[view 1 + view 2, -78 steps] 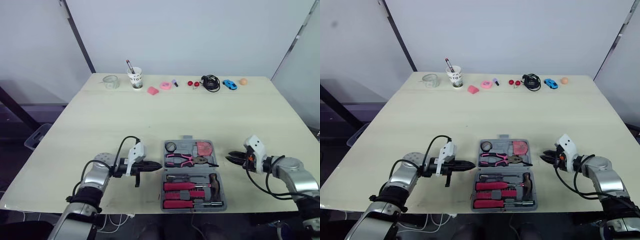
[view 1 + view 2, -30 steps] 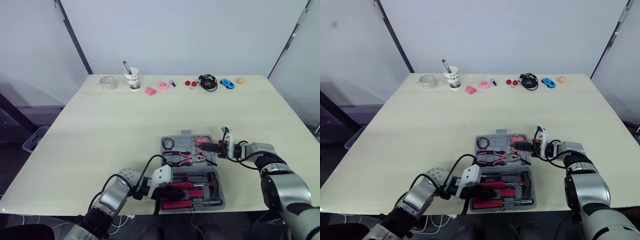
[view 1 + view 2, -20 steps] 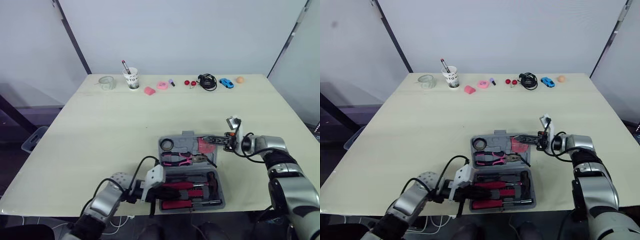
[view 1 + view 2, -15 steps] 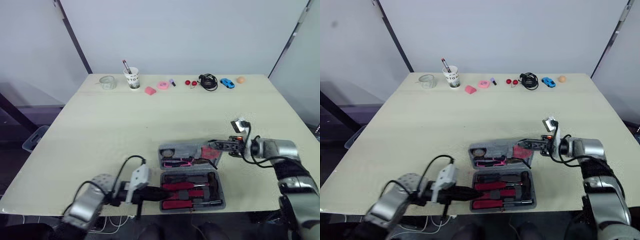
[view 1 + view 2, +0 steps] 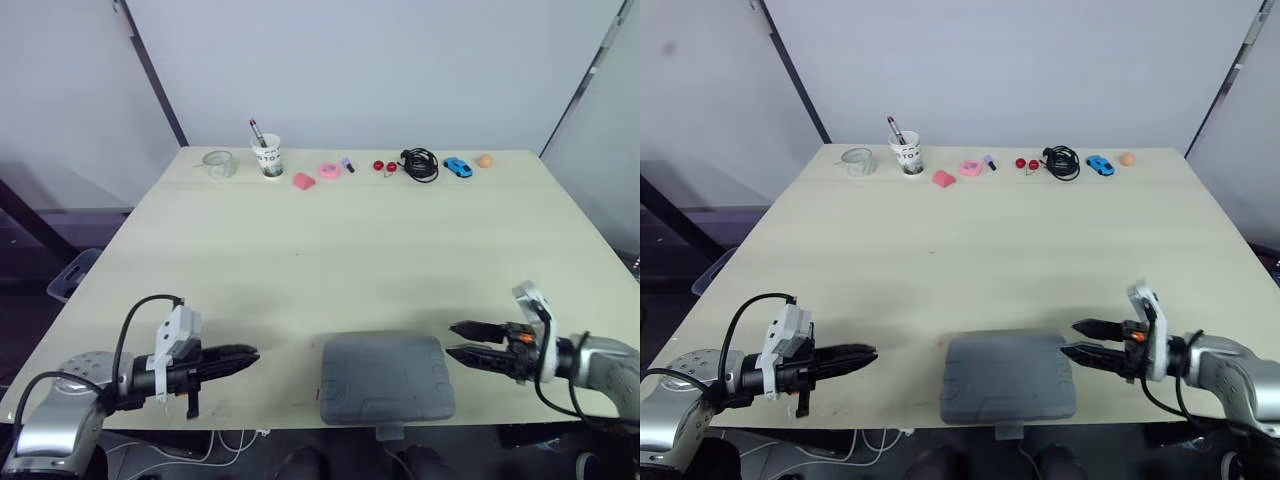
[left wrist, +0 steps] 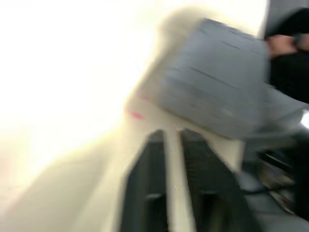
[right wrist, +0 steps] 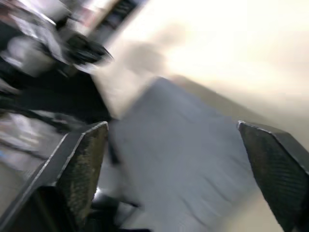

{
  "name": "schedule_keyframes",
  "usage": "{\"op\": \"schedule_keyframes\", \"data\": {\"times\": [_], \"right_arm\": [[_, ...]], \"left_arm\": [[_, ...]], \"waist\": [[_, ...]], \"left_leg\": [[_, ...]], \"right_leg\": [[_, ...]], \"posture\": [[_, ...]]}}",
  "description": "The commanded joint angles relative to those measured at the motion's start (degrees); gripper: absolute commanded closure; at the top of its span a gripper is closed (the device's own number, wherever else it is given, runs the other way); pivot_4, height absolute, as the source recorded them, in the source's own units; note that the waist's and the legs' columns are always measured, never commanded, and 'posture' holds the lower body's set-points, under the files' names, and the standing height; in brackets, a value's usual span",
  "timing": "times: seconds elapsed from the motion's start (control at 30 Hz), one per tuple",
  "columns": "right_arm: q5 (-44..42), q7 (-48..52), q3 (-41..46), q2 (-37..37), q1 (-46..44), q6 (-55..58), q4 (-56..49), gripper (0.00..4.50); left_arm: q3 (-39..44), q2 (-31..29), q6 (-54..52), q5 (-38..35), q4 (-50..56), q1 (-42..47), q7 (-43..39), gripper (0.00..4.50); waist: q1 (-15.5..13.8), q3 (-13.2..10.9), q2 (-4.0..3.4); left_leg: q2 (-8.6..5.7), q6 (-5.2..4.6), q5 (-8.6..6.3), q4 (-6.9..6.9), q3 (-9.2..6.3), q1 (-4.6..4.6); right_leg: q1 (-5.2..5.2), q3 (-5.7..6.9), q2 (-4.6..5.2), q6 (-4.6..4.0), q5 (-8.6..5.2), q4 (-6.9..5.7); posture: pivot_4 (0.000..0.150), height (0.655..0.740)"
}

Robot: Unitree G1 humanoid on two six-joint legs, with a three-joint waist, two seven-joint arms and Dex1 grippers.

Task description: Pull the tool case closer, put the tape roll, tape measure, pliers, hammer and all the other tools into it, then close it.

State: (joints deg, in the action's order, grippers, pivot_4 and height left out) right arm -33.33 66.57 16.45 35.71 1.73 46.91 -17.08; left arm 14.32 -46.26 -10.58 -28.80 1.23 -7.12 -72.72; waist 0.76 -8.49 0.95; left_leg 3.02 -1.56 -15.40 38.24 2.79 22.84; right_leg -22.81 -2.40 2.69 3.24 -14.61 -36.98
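Lying flat at the near edge of the counter (image 5: 300, 260), the grey tool case (image 5: 385, 377) now has its lid down, where shortly before the lid was barely lifted, with the pink-handled tools in plain view. The task looks essentially finished, though whether the latch has caught cannot be told. The right claw (image 5: 465, 340) hangs wide and empty just beside the case's right side. The left claw (image 5: 235, 357), narrowed almost to a slit and empty, sits well apart towards the near left corner. A paper cup (image 5: 269, 156), glass jar (image 5: 219, 163), black cable (image 5: 421, 164) and blue toy car (image 5: 459, 167) line the far edge, obstructing nothing.
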Motion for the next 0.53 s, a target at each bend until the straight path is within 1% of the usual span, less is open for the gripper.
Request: {"op": "schedule_keyframes", "data": {"times": [0.03,0.07,0.13,0.17,0.27,0.47,0.53], "right_arm": [[3.55,-2.76,4.71,-0.3,4.13,-12.8,-2.49,0.0],[4.62,-3.41,5.48,-0.56,5.53,-16.33,-2.17,0.0],[7.29,-3.09,6.17,-0.07,8.61,-23.71,-0.62,0.0],[7.84,-3.22,6.85,-0.22,9.86,-26.24,0.16,0.0],[9.06,-3.3,8.09,-0.08,13.17,-31.92,2.35,0.0],[8.42,-4.95,9.28,-0.58,15.57,-36.27,5.07,0.0],[7.99,-5.33,8.97,-0.63,16.22,-37.08,5.51,0.0]], "left_arm": [[2.77,1.0,1.35,-1.02,0.69,-0.28,1.62,1.81],[3.23,1.66,3.25,0.38,0.29,-0.04,3.29,1.32],[3.49,1.64,2.71,0.15,0.72,-0.59,3.63,0.29],[3.81,1.85,2.58,-0.13,1.25,-0.94,4.17,0.04],[4.14,2.06,2.58,-0.54,2.49,-1.85,5.04,0.04],[3.16,2.2,3.02,1.69,3.2,-2.35,7.86,0.04],[2.67,1.9,1.55,2.18,3.32,-2.5,8.91,0.04]], "waist": [[-0.06,0.0,0.0],[-0.1,0.01,0.01],[-0.09,0.01,0.02],[-0.08,0.02,0.04],[0.01,0.02,0.05],[-0.05,0.02,0.05],[-0.07,0.03,0.06]], "left_leg": [[0.0,0.0,0.0,0.0,0.0,0.0],[0.0,0.0,0.0,0.0,0.02,0.0],[0.0,0.0,0.0,0.04,0.03,-0.02],[0.0,0.0,0.0,0.05,0.04,-0.04],[0.03,0.0,0.0,0.05,0.06,-0.11],[0.03,0.0,0.0,0.05,0.05,-0.12],[0.03,0.0,0.0,0.05,0.05,-0.12]], "right_leg": [[0.0,-0.01,0.0,0.0,0.0,0.0],[0.0,-0.01,0.0,0.0,0.0,0.01],[0.02,-0.04,0.0,-0.02,-0.01,0.01],[0.04,-0.05,0.0,-0.04,-0.02,0.01],[0.09,-0.07,0.0,-0.05,-0.02,0.01],[0.1,-0.08,0.0,-0.06,-0.02,0.01],[0.1,-0.07,0.0,-0.07,-0.03,0.01]], "posture": [[0.15,0.74],[0.15,0.74],[0.15,0.74],[0.15,0.74],[0.15,0.74],[0.15,0.74],[0.15,0.74]]}}
